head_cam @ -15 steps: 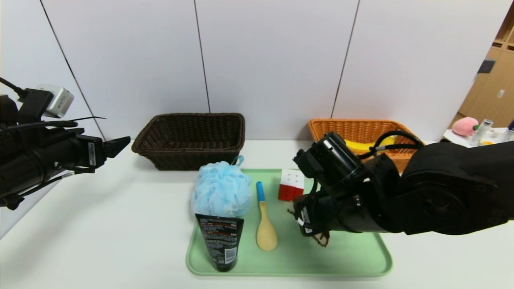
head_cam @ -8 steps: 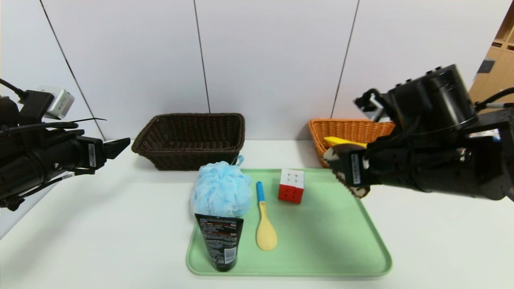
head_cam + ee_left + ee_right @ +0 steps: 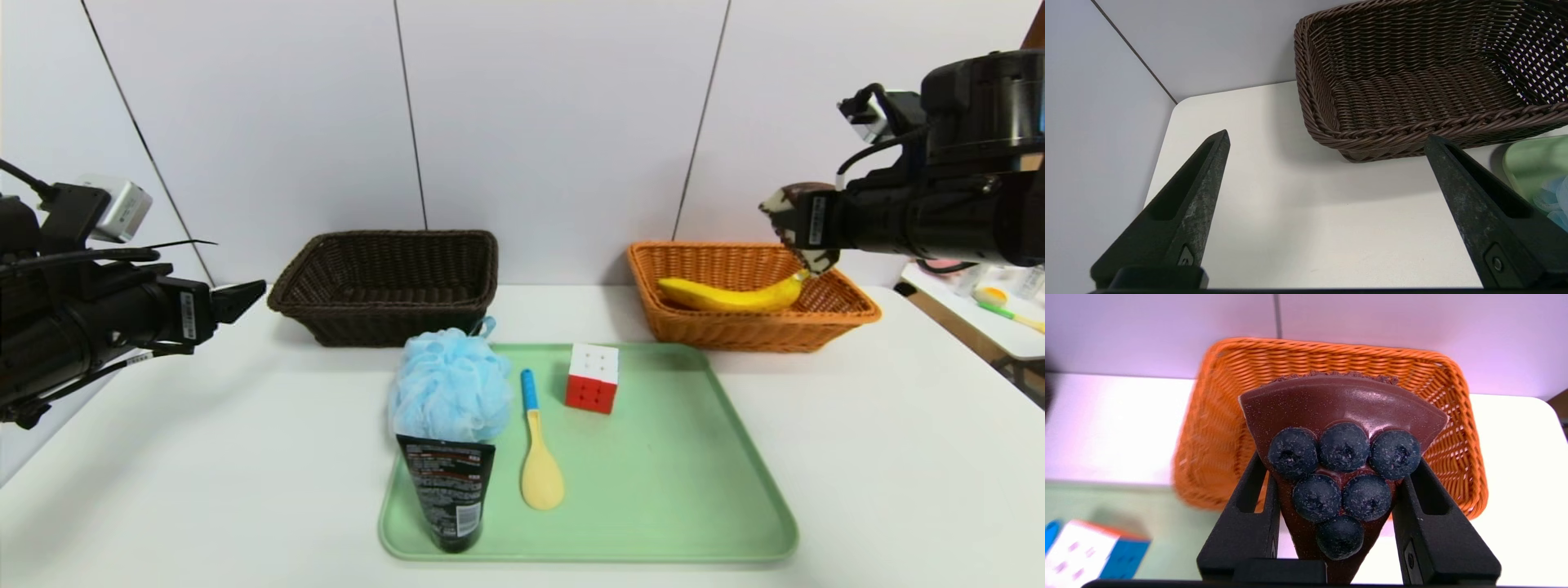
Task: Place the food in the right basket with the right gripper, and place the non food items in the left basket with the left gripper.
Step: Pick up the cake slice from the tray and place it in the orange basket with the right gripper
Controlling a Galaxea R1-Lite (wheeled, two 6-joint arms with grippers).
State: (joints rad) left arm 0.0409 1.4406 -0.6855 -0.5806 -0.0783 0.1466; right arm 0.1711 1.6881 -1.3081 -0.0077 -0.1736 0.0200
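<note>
Your chocolate cake slice (image 3: pixel 1342 457) sits wedged between the two fingers (image 3: pixel 1241 522) of the right gripper (image 3: pixel 796 229), clamped on its narrow end. The pointed tip lies back toward the gripper body, and the wide curved crust end projects forward past the fingertips. The berries on top face the wrist camera. The slice hangs in the air, touching nothing but the fingers.

Directly beyond and below the fingertips you have the orange-tan basket (image 3: pixel 751 327). In the head view the slice hangs above the basket's far right part, over its back rim. The banana (image 3: pixel 731 296) lies lengthwise inside, and its right tip shows just under the held slice. Whether slice and banana touch, you cannot tell from these views. The basket nearer the back rim, behind the banana, shows bare weave.

Away from the fingers toward the robot's left lies the green tray (image 3: pixel 694 490), holding the puzzle cube (image 3: pixel 593 377), the yellow spoon (image 3: pixel 540 453), the blue bath pouf (image 3: pixel 449 388) and the black squeeze tube (image 3: pixel 447 494). The tray's right half is bare.

Your left gripper (image 3: pixel 1327 141) hangs well apart at the table's left side, fingers spread wide and holding nothing. The dark brown basket (image 3: pixel 1412 134) stands just beyond its fingertips, with white tabletop (image 3: pixel 1274 204) between them.
</note>
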